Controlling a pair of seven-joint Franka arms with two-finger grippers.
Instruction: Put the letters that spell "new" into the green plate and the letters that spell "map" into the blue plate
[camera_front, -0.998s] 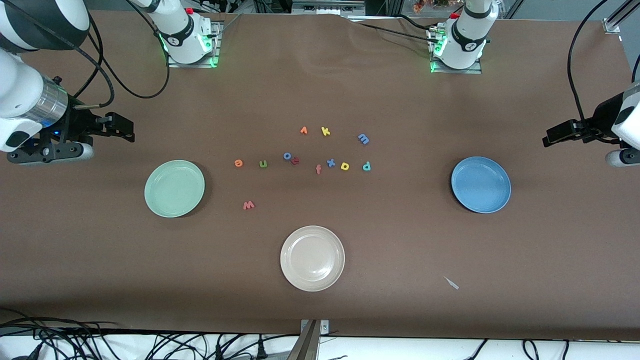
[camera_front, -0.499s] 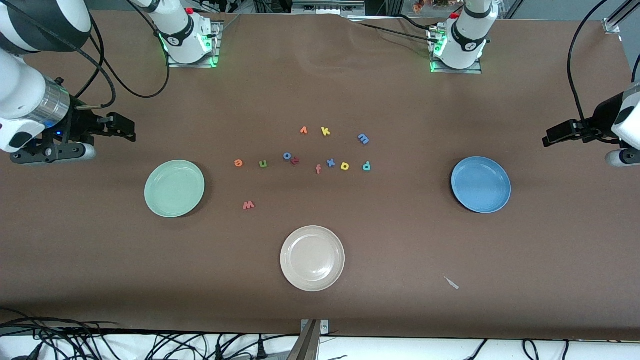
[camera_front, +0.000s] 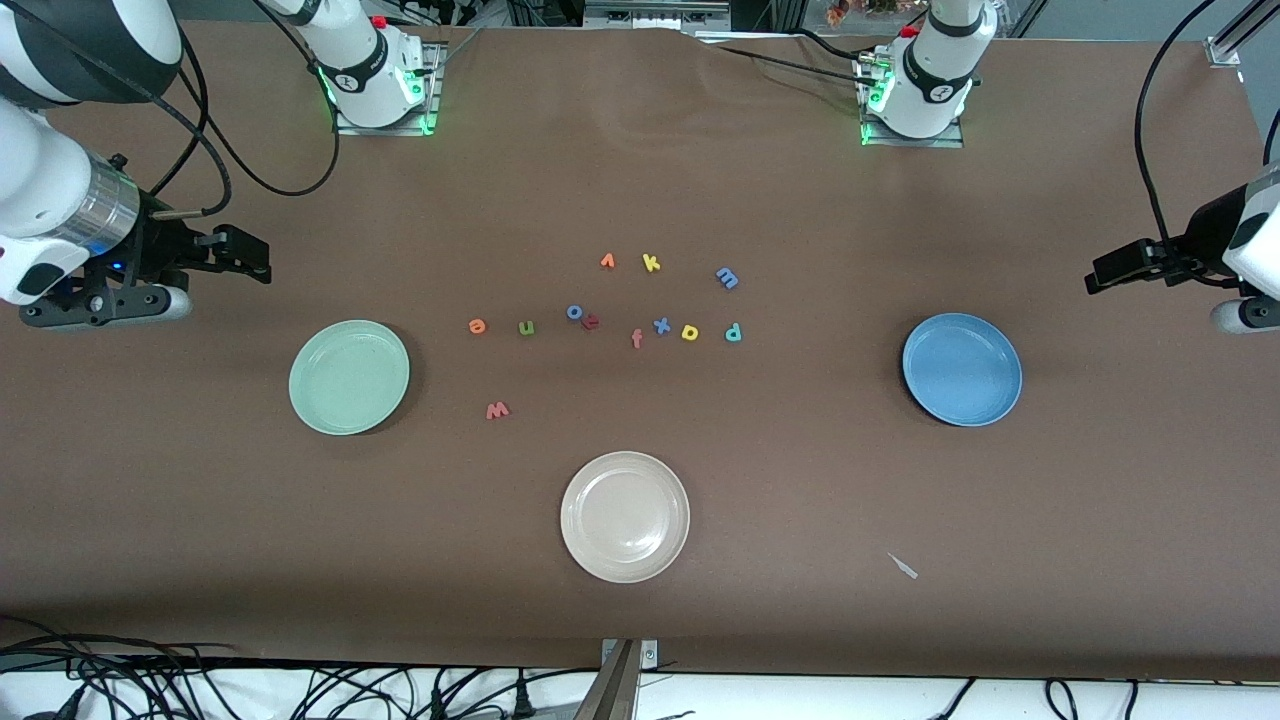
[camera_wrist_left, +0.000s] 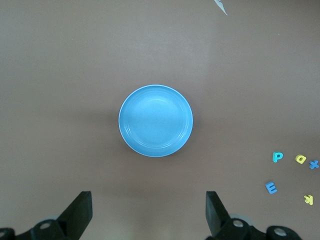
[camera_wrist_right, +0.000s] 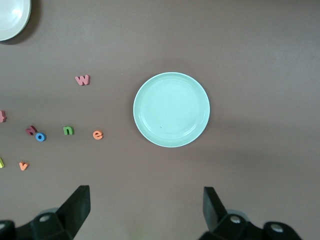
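Orange "e" (camera_front: 477, 325) sits nearest green plate (camera_front: 349, 377): take it first w/ right gripper (camera_front: 243, 253), centred, straight down. Both grippers wide open, empty; left gripper (camera_front: 1110, 271) waits.

We see two white arms (camera_front: 360, 60) with black joint bands on metal base plates lit green. The right arm's wrist carries a silver ring (camera_front: 100, 205). Black cables (camera_front: 215, 150) loop along each arm. Both grippers have black, wedge-shaped fingers (camera_wrist_right: 77, 202).
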